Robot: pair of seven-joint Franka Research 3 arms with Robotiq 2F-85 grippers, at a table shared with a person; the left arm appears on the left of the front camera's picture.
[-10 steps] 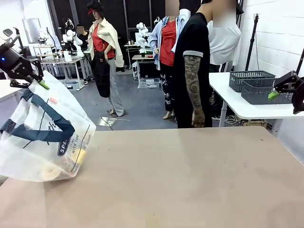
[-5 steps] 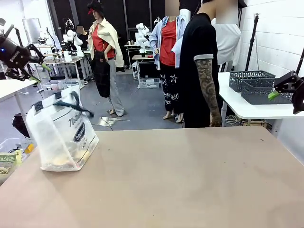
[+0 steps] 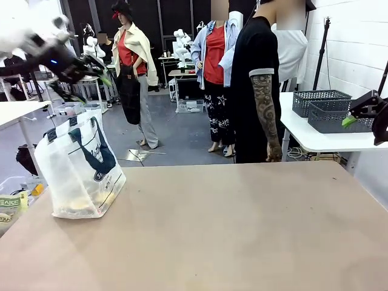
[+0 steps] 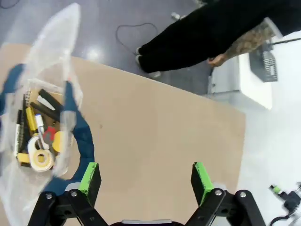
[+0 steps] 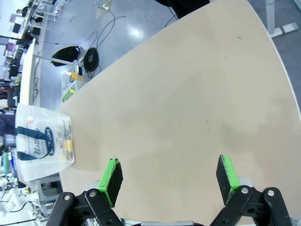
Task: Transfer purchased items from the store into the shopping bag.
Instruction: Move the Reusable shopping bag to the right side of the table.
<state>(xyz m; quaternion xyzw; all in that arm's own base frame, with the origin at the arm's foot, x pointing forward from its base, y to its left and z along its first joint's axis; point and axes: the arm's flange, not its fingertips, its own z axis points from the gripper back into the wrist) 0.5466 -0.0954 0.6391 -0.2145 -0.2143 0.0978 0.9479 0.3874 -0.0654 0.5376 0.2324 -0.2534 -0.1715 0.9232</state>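
Left hand (image 3: 82,76) raised high at the left, above and behind the bag (image 3: 79,173), blurred, fingers spread with nothing between them. Seen from its own wrist, that hand (image 4: 146,181) pointed down at the surface (image 4: 155,136), green pads (image 4: 89,176) wide apart, bag (image 4: 42,117) below and to one side, not touched. Right hand (image 3: 364,112) hung at the right edge, off the surface (image 3: 230,230), level with the baskets (image 3: 330,109) on the white side table; from its wrist, right hand (image 5: 169,181) also spread and empty over bare surface (image 5: 188,103). One bag, standing upright at the surface's left edge, mouth open, navy handles drooped over its front. Inside, a jumble of small items (image 4: 35,136): yellow stationery, a pale roll of tape, some dark flat pieces; exact count could not be told. Two dark mesh baskets on the side table. One person (image 3: 257,91) stood at the far side, tattooed arm hanging, well apart from the bag.
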